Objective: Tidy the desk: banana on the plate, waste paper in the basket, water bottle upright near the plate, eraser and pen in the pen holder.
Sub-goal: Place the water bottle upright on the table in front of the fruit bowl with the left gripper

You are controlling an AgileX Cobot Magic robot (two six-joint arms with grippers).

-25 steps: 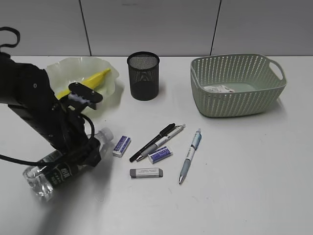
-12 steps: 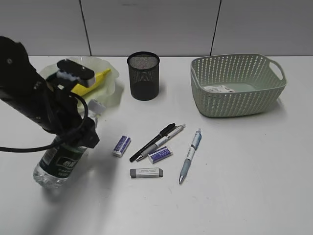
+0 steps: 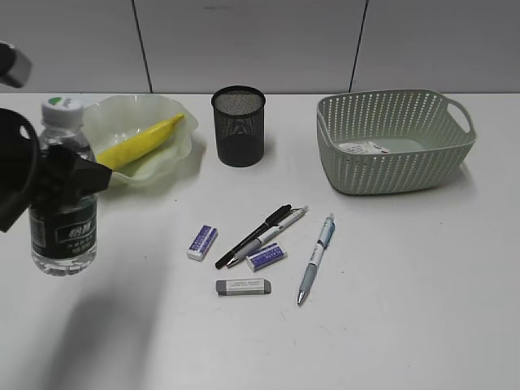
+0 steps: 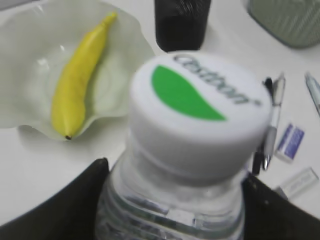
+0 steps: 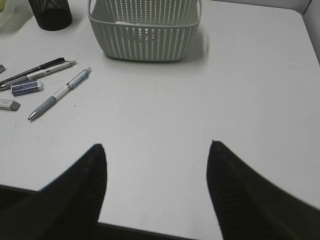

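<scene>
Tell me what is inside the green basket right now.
In the basket, crumpled white waste paper lies on the floor near the left wall. The front wall hides the near part of the floor in every view, so anything there cannot be seen.

The white desk [image 3: 406, 309] holds a plate [image 3: 183, 158], pen holder [image 3: 238, 126], basket [image 3: 394, 140] — plus three pens [image 3: 315, 258] and three erasers [image 3: 243, 286].
</scene>
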